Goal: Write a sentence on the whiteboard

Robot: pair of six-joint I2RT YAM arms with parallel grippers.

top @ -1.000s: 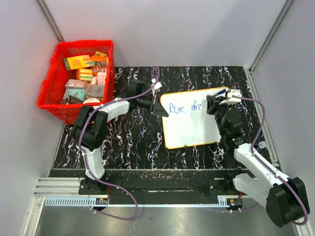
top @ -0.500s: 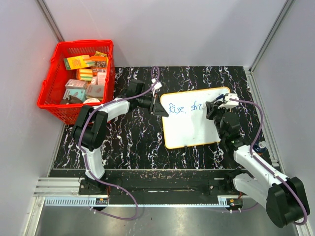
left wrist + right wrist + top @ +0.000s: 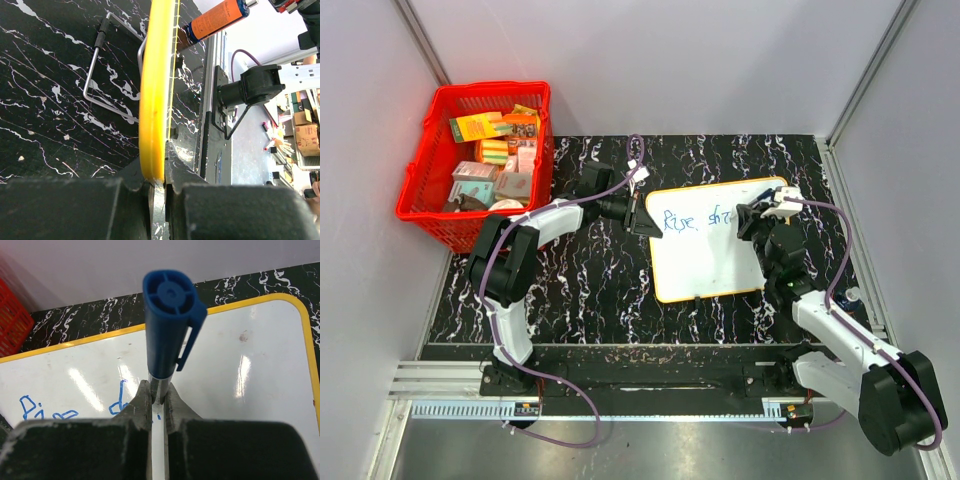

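The whiteboard (image 3: 710,265), white with an orange-yellow rim, stands propped up on the black marbled table right of centre. Blue handwriting (image 3: 695,220), the start of the sentence, runs along its far part. My left gripper (image 3: 645,217) is shut on the board's left edge; in the left wrist view the yellow rim (image 3: 155,100) sits pinched between the jaws of this gripper (image 3: 159,182). My right gripper (image 3: 750,217) hovers over the board's upper right, shut on a blue marker (image 3: 167,325) that points at the board with its back end toward the camera. The marker's tip is hidden behind the right gripper (image 3: 157,395).
A red basket (image 3: 430,200) filled with small boxes stands at the back left. A bent metal wire (image 3: 100,75) stand props the board up from behind. An orange tube with a blue end (image 3: 220,20) shows beyond the board in the left wrist view. Grey walls close the table in.
My right wrist has shifted slightly down over the board with the marker. The left gripper and the board have stayed still.
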